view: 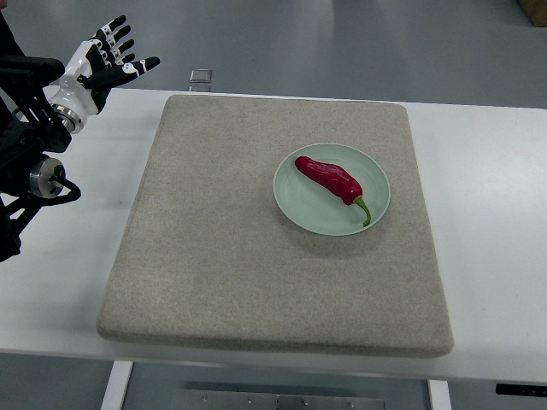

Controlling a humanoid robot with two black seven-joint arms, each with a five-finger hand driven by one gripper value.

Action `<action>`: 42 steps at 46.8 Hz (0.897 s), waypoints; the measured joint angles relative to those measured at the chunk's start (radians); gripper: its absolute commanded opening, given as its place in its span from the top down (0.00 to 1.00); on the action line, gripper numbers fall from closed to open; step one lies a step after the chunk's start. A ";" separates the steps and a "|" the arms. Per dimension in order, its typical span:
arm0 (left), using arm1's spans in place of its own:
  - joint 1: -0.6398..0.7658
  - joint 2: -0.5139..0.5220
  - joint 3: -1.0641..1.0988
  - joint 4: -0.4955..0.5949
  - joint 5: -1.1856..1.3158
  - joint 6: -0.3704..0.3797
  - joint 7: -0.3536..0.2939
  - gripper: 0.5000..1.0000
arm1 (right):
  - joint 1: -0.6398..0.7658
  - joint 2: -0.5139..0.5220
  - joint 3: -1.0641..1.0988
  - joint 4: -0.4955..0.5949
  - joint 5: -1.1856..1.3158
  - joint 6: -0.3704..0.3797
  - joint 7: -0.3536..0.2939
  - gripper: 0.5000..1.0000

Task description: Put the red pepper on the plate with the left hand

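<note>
One red pepper on the plate; left robot hand empty, fingers spread.

The left arm is cut off by the left picture edge. The tabletop runs out of frame on both sides. A small clear object at the far tabletop edge cannot be identified.

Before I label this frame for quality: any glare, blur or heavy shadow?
Top view: sharp and evenly lit; small highlights on the red pepper, a soft shadow under the plate rim; the left hand, fingers spread, shows no motion blur.
</note>
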 measured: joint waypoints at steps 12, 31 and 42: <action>0.076 -0.041 -0.080 0.000 -0.008 -0.001 -0.022 0.01 | -0.001 0.000 0.001 0.004 -0.003 0.004 0.000 0.14; 0.125 -0.073 -0.116 0.006 -0.058 -0.023 -0.022 0.01 | 0.003 0.000 0.000 0.003 -0.001 0.003 0.000 0.14; 0.125 -0.079 -0.120 0.010 -0.067 -0.039 -0.022 0.01 | 0.005 0.000 0.002 0.013 -0.003 0.006 0.000 0.14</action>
